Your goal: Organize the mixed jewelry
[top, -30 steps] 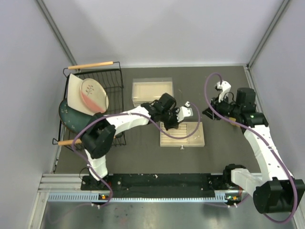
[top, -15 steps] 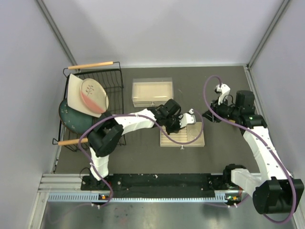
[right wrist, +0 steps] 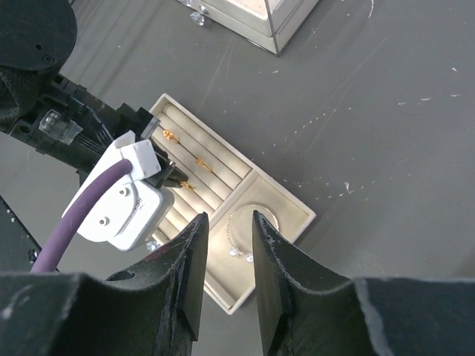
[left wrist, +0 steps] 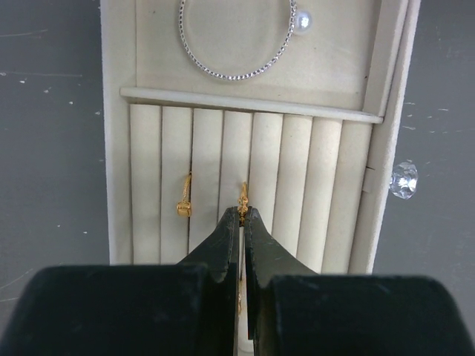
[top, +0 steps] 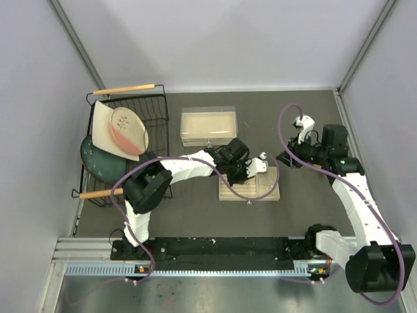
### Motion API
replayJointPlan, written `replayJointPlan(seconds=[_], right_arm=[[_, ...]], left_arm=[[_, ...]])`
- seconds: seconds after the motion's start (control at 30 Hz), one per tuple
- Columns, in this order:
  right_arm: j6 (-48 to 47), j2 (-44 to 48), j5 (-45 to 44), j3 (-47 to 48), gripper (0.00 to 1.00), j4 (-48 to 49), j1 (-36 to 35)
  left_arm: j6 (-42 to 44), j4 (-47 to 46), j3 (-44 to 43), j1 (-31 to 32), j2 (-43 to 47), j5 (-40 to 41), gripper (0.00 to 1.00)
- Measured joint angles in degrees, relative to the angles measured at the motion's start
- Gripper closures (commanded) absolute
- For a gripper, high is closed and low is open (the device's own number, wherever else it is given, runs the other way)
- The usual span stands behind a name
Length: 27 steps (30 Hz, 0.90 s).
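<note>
Right, my left claw [left wrist: 242, 216] is pinched tight on a small gold ring [left wrist: 242, 194], its tips down at a groove between the padded rolls of the beige slotted tray [left wrist: 116, 148]. I see another gold ring [left wrist: 183, 200] seated upright in a groove further left, apart from the claw. Beyond the divider, a thin silver wire bracelet hoop [left wrist: 231, 75] lies flat in the open compartment, a white pearl bead [left wrist: 303, 21] at its edge. A clear crystal knob [left wrist: 403, 179] sits just beside the tray's outer wall, over the dark grey bench [left wrist: 52, 148]. My right claw [right wrist: 226, 219] hangs partly open and empty above the tray.
</note>
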<state>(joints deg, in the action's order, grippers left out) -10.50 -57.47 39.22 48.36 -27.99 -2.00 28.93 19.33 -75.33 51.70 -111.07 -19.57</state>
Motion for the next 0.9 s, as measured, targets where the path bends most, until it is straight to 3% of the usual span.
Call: replayJointPlan(seconds=[0.9], right_arm=[[0.0, 0.0, 0.3, 0.0, 0.69, 0.1, 0.0]], left_arm=[[2.4, -0.6, 0.0, 0.9, -1.1, 1.6, 1.00]])
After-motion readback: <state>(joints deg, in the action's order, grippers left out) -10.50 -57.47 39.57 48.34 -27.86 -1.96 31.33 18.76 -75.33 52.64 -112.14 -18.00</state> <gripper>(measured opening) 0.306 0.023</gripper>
